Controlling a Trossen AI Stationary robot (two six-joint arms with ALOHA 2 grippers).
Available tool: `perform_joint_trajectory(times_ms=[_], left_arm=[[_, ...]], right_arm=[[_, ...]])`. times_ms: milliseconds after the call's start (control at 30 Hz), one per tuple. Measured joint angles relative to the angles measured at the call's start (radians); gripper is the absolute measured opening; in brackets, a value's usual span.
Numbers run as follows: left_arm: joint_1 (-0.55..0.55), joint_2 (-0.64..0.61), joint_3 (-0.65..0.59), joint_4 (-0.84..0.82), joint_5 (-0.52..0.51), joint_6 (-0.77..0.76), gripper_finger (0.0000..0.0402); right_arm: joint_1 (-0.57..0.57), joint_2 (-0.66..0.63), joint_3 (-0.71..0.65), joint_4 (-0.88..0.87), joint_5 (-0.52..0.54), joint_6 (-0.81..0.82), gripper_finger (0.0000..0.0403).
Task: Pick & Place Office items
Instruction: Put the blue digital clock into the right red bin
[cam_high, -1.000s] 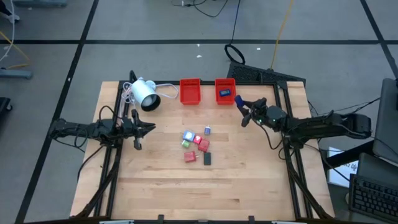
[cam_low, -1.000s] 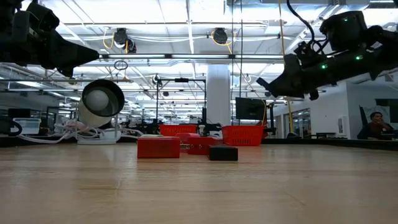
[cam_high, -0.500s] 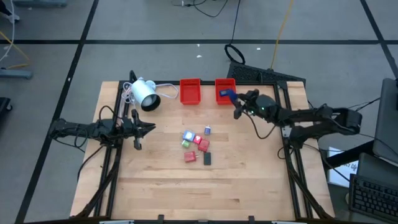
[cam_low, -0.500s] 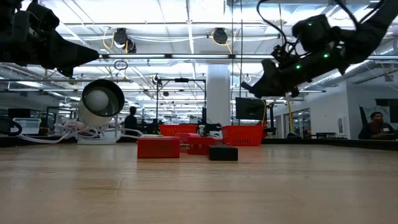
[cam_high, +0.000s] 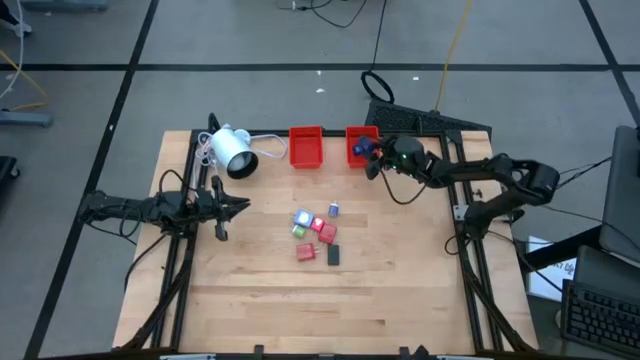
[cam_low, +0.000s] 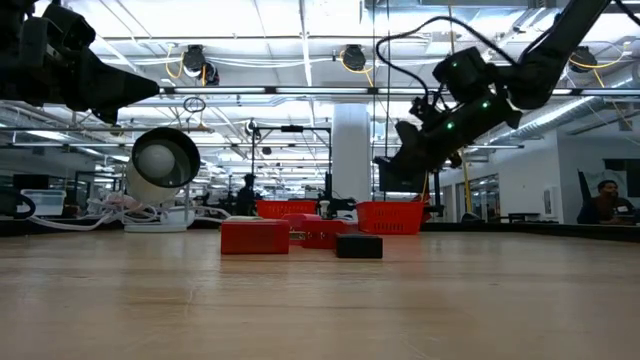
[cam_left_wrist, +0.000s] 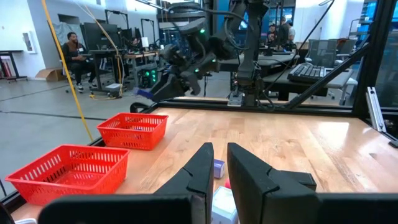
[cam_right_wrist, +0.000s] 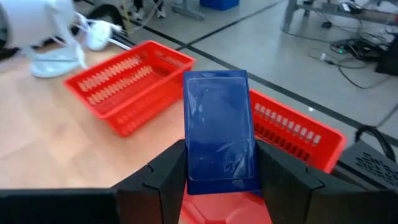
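1. I am looking down on a wooden worktop (cam_high: 400, 290) with one of my dark arms at either side.
2. My right gripper (cam_high: 371, 156) reaches in from the right edge to the far edge of the worktop, where it hangs over the right-hand one of two red trays (cam_high: 361, 143).
3. Its fingers are clamped on a flat blue piece (cam_right_wrist: 219, 130) — in the right wrist view the piece stands upright between the two fingers, with the tray's red mesh wall directly behind it.
4. In the low view that gripper (cam_low: 392, 167) is raised above the trays, clear of the table surface.
5. The second red tray (cam_high: 306, 146) sits just beside the first along the far edge, toward the left.
6. The other office items (cam_high: 316, 236) lie in a loose cluster near the middle of the worktop — red, green, pale and black pieces close together, with a small pale blue piece (cam_high: 334, 210) at the far side of the group and a black piece (cam_high: 334, 255) at the near side.
7. My left gripper (cam_high: 237, 206) waits by the left edge, pointing toward the cluster, with its fingers nearly together and nothing between them.
8. A white cylindrical lamp (cam_high: 234, 152) with a cable lies at the far left corner.
9. A seated person (cam_left_wrist: 74, 51) shows in the room beyond the table in the left wrist view.
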Motion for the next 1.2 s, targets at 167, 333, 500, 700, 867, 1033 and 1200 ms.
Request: perform_joint_trajectory(times_ms=[167, 333, 500, 700, 867, 1033, 1200], left_arm=[[0.0, 0.0, 0.0, 0.0, 0.0, 0.0, 0.0047], [0.0, 0.0, 0.0, 0.0, 0.0, 0.0, 0.0047], [0.0, 0.0, 0.0, 0.0, 0.0, 0.0, 0.0047], [0.0, 0.0, 0.0, 0.0, 0.0, 0.0, 0.0047], [0.0, 0.0, 0.0, 0.0, 0.0, 0.0, 0.0047], [0.0, 0.0, 0.0, 0.0, 0.0, 0.0, 0.0047], [0.0, 0.0, 0.0, 0.0, 0.0, 0.0, 0.0047]], right_arm=[[-0.043, 0.062, 0.035, 0.0, -0.051, 0.004, 0.0166], [-0.068, 0.098, 0.066, -0.006, -0.077, 0.009, 0.0167], [-0.089, 0.106, 0.087, -0.044, -0.077, 0.007, 0.0166], [-0.089, 0.106, 0.088, -0.081, -0.076, 0.008, 0.0167], [-0.087, 0.105, 0.088, -0.123, -0.076, 0.01, 0.0167], [-0.087, 0.105, 0.087, -0.166, -0.076, 0.018, 0.0167], [-0.086, 0.105, 0.087, -0.191, -0.076, 0.018, 0.0167]])
